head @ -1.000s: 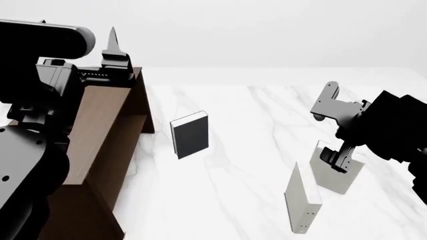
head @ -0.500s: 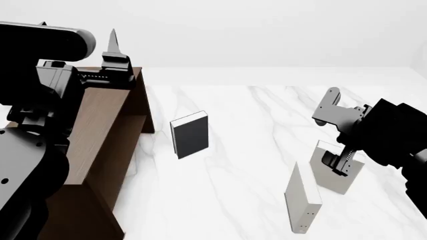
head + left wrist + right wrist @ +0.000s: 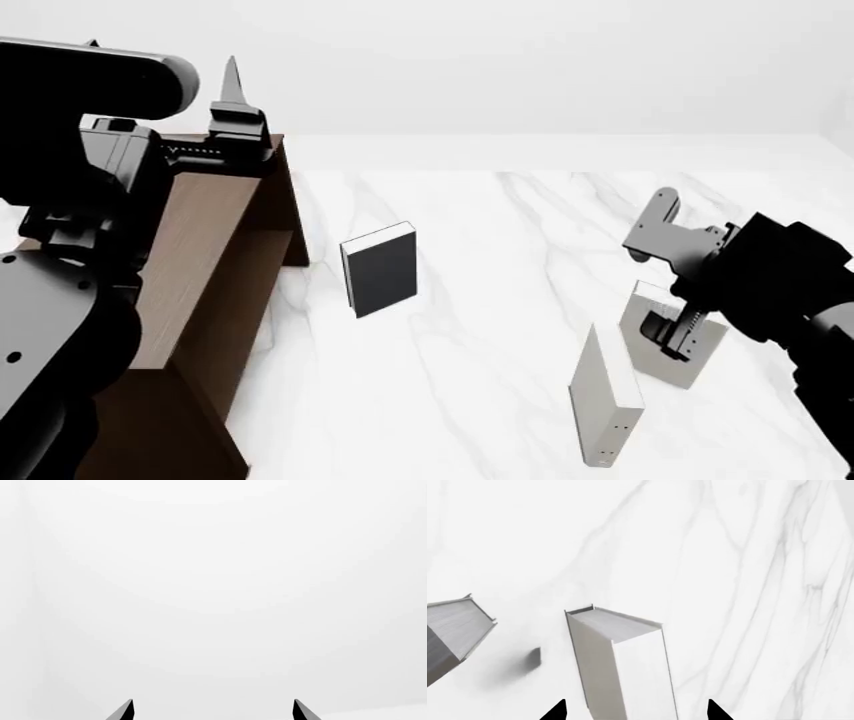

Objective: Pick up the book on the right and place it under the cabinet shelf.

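Note:
The off-white book [image 3: 706, 354] stands upright on the white marble table at the right. It also shows in the right wrist view [image 3: 627, 665]. My right gripper [image 3: 671, 336] is open and reaches down over the book's top edge, its two fingertips on either side of the book in the right wrist view [image 3: 635, 711], not touching it. The dark brown cabinet shelf [image 3: 200, 290] stands at the left. My left gripper [image 3: 160, 52] is open and empty, pointing up above the cabinet; in its wrist view [image 3: 212, 711] only white wall shows.
A pale grey book with tiny dots [image 3: 603, 395] stands just left of the off-white book, also seen in the right wrist view [image 3: 454, 630]. A black-covered book [image 3: 380, 268] stands mid-table near the cabinet. The table [image 3: 507, 230] stretches back to a white wall.
My right gripper has come down a little lower over the off-white book. The books, the cabinet and my left arm have stayed where they were.

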